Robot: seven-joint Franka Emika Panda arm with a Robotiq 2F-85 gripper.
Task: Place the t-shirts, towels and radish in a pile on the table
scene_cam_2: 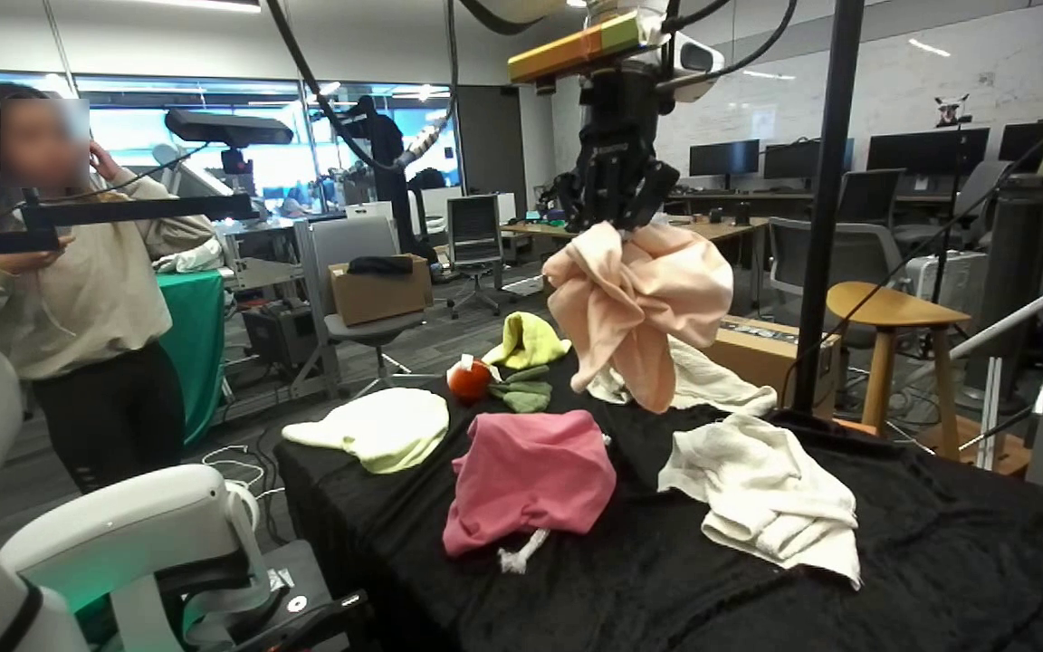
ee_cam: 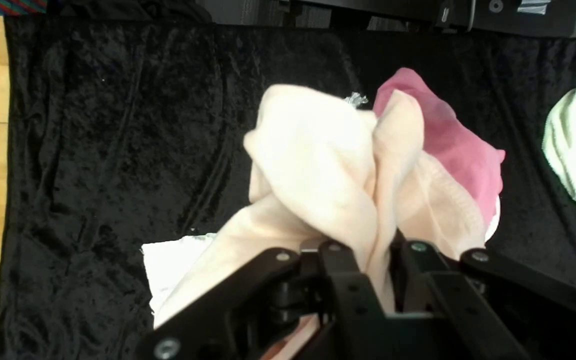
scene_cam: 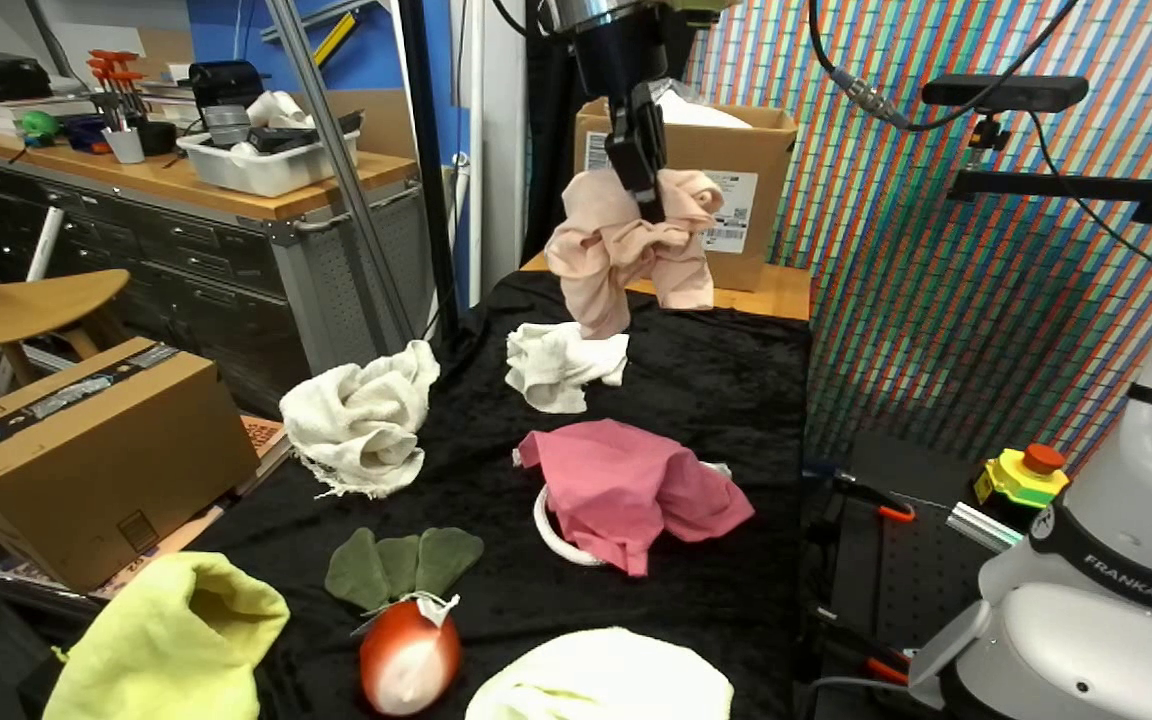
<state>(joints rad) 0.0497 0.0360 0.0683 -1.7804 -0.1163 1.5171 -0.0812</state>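
My gripper [scene_cam_2: 626, 226] is shut on a peach cloth [scene_cam_2: 635, 299], which hangs in folds above the black-draped table [scene_cam_2: 983, 552]. In the wrist view the cloth [ee_cam: 313, 155] is pinched between both fingers and covers part of the scene below. A deep pink cloth [scene_cam: 626, 480] lies mid-table over a white ring [scene_cam: 558, 540]. Two whitish towels [scene_cam: 361, 425] lie apart from each other; the smaller-looking towel [scene_cam: 561, 365] sits close beneath the peach cloth in that view. The red radish [scene_cam: 411, 655] with green leaves rests between a yellow-green cloth [scene_cam: 171, 640] and a pale cloth [scene_cam: 601, 680].
Beside the table is a cardboard box [scene_cam: 96, 470]; another box [scene_cam: 676, 150] stands behind its far end. A black pole [scene_cam_2: 834, 181] rises along one table edge. A person [scene_cam_2: 87, 281] stands beyond the arm's base. Cables [scene_cam_2: 313, 81] loop near the arm.
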